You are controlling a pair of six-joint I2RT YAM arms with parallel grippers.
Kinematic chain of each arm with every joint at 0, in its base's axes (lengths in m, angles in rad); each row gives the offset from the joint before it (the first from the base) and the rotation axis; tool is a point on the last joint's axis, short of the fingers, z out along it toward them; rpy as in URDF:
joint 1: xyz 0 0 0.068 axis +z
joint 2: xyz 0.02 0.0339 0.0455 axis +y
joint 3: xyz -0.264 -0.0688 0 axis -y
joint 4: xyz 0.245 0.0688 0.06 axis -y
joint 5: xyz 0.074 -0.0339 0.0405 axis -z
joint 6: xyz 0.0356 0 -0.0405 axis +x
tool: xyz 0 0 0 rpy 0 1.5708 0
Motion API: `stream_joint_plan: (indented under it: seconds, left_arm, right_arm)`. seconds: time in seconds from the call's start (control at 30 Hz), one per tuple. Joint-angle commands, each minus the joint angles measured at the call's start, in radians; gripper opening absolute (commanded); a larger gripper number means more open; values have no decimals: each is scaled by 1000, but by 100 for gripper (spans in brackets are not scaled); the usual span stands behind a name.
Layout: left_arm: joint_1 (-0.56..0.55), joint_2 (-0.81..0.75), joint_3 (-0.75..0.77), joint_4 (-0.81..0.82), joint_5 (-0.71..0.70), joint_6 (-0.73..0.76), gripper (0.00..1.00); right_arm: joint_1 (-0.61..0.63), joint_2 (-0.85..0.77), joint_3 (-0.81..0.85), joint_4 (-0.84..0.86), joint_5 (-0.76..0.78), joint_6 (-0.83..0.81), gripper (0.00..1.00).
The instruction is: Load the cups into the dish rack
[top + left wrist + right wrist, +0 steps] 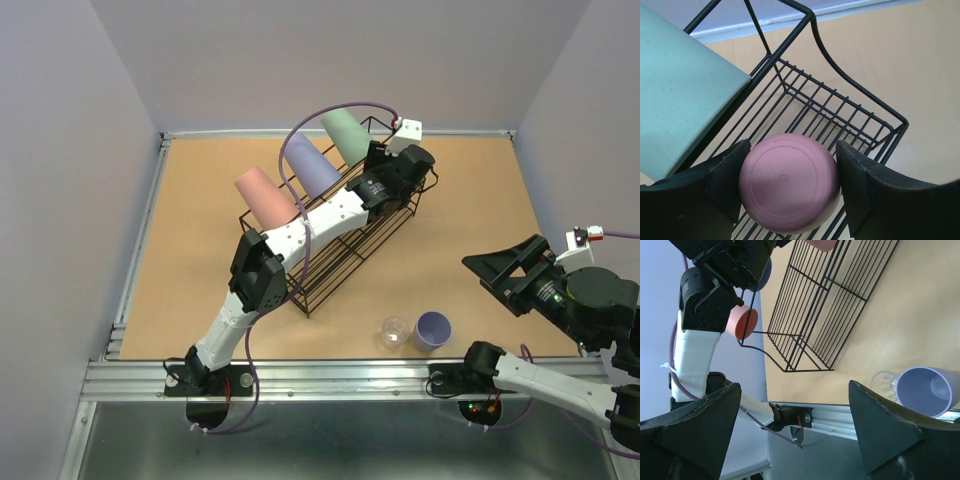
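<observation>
1. Dish rack (335,262) lies diagonally mid-bench (480,200). Three large cups sit in a row along its left long side, tilted outward: large pink cup (262,196), large lavender cup (313,163), green cup (345,134). Counted as loaded.
2. Left arm reaches along the rack to its far end. Left jaws are closed on the smaller pink cup (787,192), a finger against each side and the cup's base towards the wrist camera. The cup hangs above the rack's wire floor, close beside the green cup. Not yet released, so cup four is in progress.
3. Right jaws are spread wide and hold nothing. They hover over the bench on the right, well apart from the rack.
4. Left to load: smaller lavender cup (433,329), upright and mouth up, and clear cup (395,331) just beside it, both near the bench's front edge.
5. Judgement: about half done. Three cups are seated, one is being placed, two are untouched.
</observation>
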State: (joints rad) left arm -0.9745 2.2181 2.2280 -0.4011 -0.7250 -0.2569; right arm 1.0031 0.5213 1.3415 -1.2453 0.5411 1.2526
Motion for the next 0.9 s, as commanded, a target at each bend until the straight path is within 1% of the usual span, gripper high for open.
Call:
stream_joint_plan:
  seconds: [0.0, 0.1, 0.27, 0.3, 0.33, 0.4, 0.43, 0.5, 0.53, 0.63, 0.67, 0.7, 0.73, 0.87]
  left_arm:
    - [7, -28, -5, 8, -48, -16, 0]
    - [8, -26, -5, 7, -37, -15, 0]
    - [7, -34, -11, -2, 27, -41, 0]
    - [7, -34, -10, -5, 38, -41, 2]
    - [7, -35, -8, -7, 47, -42, 9]
    - [7, -35, -7, -15, 71, -47, 18]
    - [7, -35, -7, -18, 75, -48, 26]
    - [7, -35, -8, -30, 76, -58, 35]
    - [8, -35, -8, -31, 76, -62, 45]
    - [7, -38, -8, -41, 78, -67, 66]
    - [7, -43, -8, -41, 82, -65, 81]
    - [7, -43, -8, -39, 88, -59, 92]
    - [7, -43, -5, -39, 91, -53, 99]
    - [7, -49, -4, -41, 88, -51, 99]
  right_arm:
    - [5, -1, -19, 58, 0, -12, 92]
    - [5, -6, -27, 63, -1, -10, 92]
    - [6, -7, -33, 66, 0, -9, 92]
    - [6, -7, -33, 66, 2, -9, 93]
    - [6, -7, -34, 66, 2, -9, 92]
    - [5, -9, -38, 66, 3, -7, 93]
    - [6, -9, -39, 66, 6, -5, 92]
    - [5, -10, -44, 67, 8, -2, 93]
    - [6, -14, -45, 69, 10, -4, 93]
    - [5, -17, -50, 70, 10, -1, 92]
    - [5, -18, -51, 70, 10, -1, 93]
    - [6, -20, -53, 72, 13, 1, 92]
    - [5, -20, -54, 73, 11, 1, 92]
    - [5, -18, -61, 78, 11, 1, 93]
